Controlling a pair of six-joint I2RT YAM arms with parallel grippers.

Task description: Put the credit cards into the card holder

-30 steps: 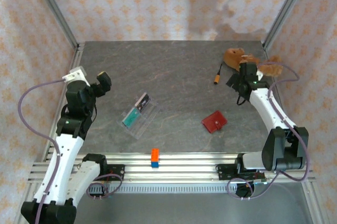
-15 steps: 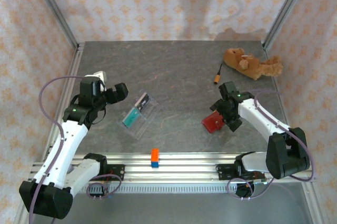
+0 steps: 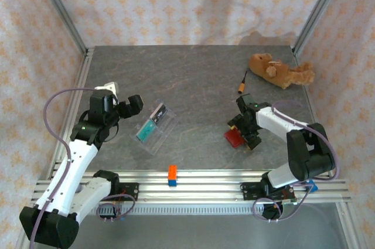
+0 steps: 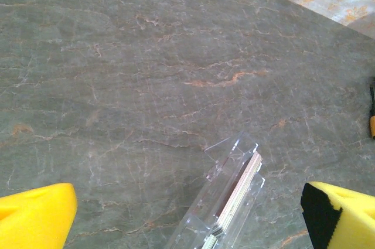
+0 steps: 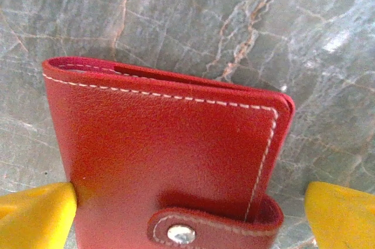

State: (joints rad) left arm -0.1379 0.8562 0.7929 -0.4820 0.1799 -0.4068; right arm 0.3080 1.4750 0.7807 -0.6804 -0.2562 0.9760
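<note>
The credit cards [image 3: 151,126] lie stacked in a clear plastic tray [image 3: 164,121] left of centre; the top one is teal-green. In the left wrist view the credit cards [image 4: 237,199] show edge-on in the tray [image 4: 225,161]. My left gripper [image 3: 133,107] hovers open just left of the tray, and its yellow fingertips [image 4: 35,214] stand wide apart. The card holder [image 3: 233,138] is a red wallet snapped shut, lying flat at centre right. My right gripper [image 3: 245,130] is low over it and open. The card holder [image 5: 170,155] sits between its fingers, the left fingertip [image 5: 35,214] at its edge.
A brown plush bear [image 3: 280,70] lies at the back right, with a small orange-handled screwdriver [image 3: 241,89] beside it. An orange and blue brick [image 3: 172,175] sits on the front rail. Metal frame posts and papered walls close in the table.
My right arm swung from beside the plush bear forward and down onto the red wallet. My left arm reached right, toward the clear tray. Both grippers stayed open.
</note>
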